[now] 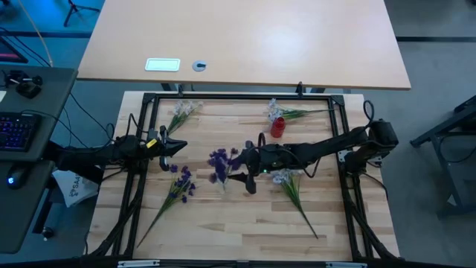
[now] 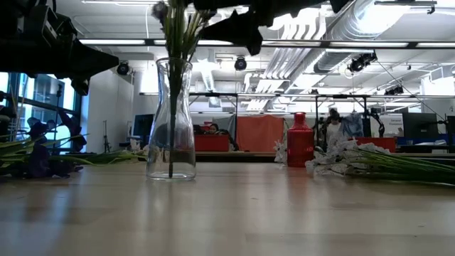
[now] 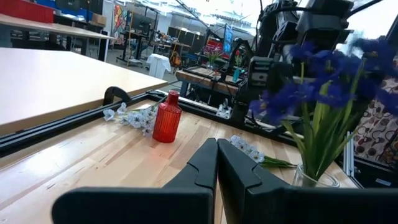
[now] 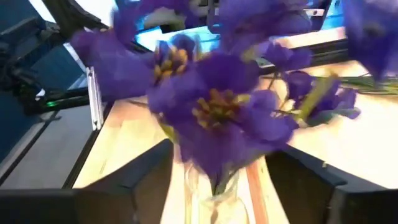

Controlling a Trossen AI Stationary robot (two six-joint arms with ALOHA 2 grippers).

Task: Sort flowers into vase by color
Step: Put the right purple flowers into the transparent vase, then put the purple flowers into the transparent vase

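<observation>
Purple flowers (image 1: 220, 162) in glass vase (image 2: 171, 121), writing unreadable

Robotics lab: exposed ceiling ducts (image 2: 355, 32), workbenches (image 3: 56, 68), keyboard (image 1: 16, 130) beside the rig.

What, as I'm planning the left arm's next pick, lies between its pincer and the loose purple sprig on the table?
Nothing visible does. The left pincer is shut above the wood, and the purple sprig lies close by with only bare tabletop between them. The glass vase stands off to the side, out of that path.
</observation>
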